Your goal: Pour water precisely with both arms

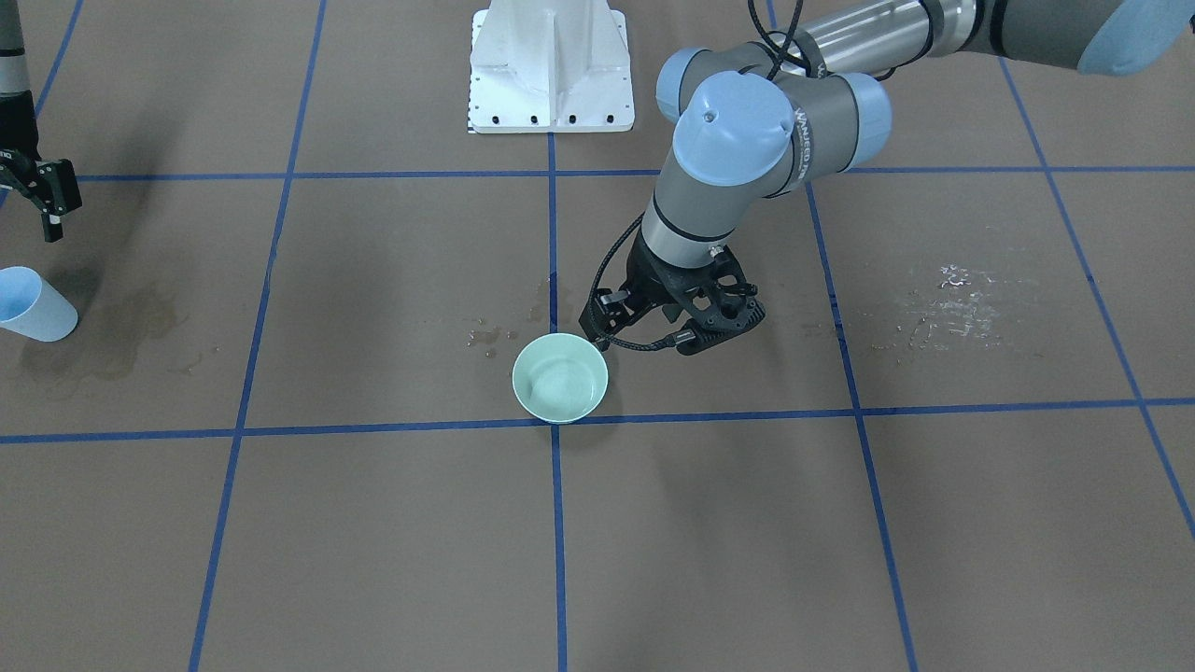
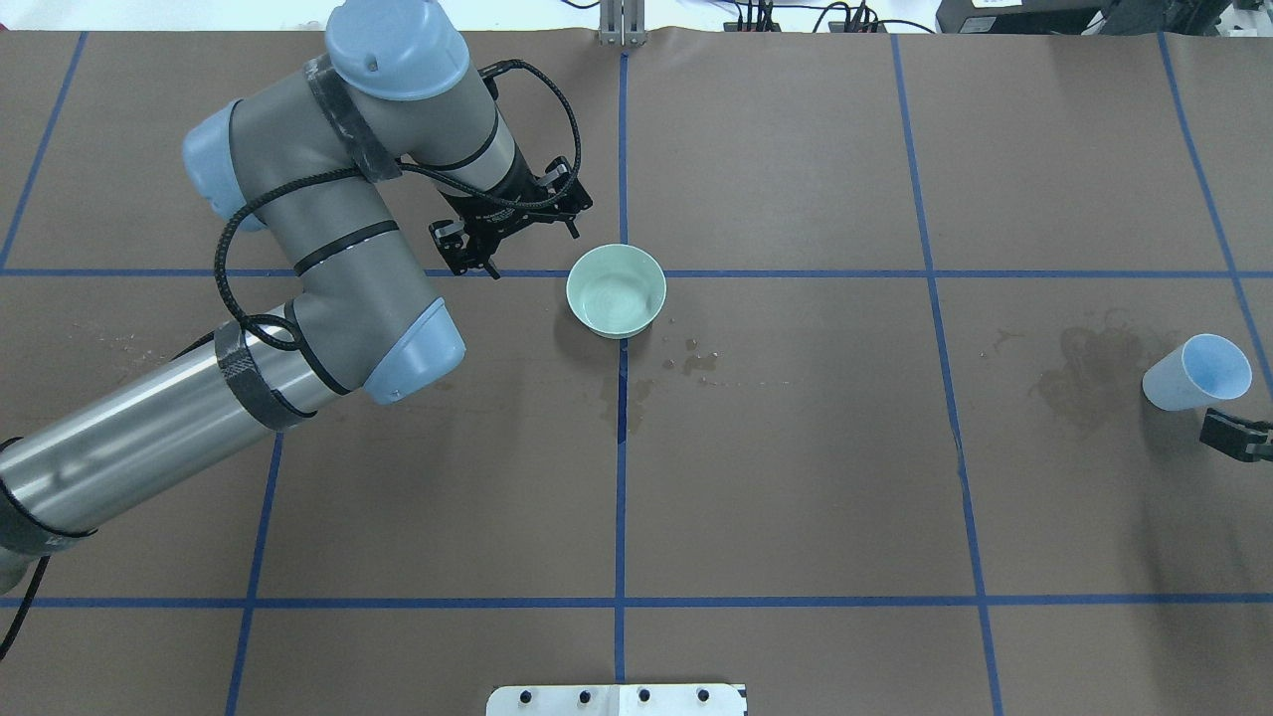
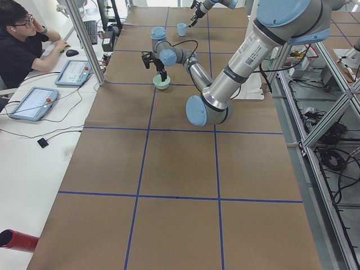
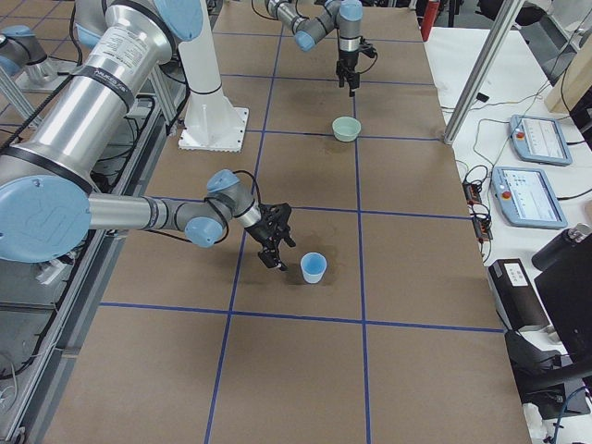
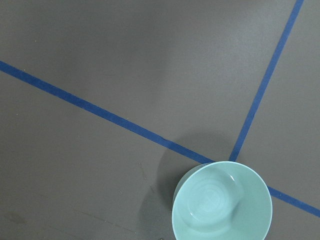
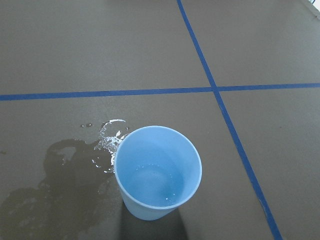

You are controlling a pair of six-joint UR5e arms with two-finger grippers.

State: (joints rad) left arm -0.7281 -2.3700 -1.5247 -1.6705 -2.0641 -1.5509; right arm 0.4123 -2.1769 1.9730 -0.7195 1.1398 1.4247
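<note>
Seen from overhead, the brown table [image 2: 796, 497] carries the left arm [image 2: 298, 249], which enters from the lower left. The left gripper [image 2: 519, 249] hangs just left of the mint-green bowl [image 2: 616, 290] at upper centre, its fingers apart and empty. At the right edge a pale blue cup [image 2: 1193, 372] stands upright beside a dark wet stain [image 2: 1089, 373], with the right gripper [image 4: 274, 262] near it but not touching, fingers apart. The water [image 6: 155, 185] lies as a thin sheen in the cup's bottom.

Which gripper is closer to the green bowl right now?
Left. The left gripper hovers just beside the bowl; the right gripper sits far away, next to the blue cup.
</note>
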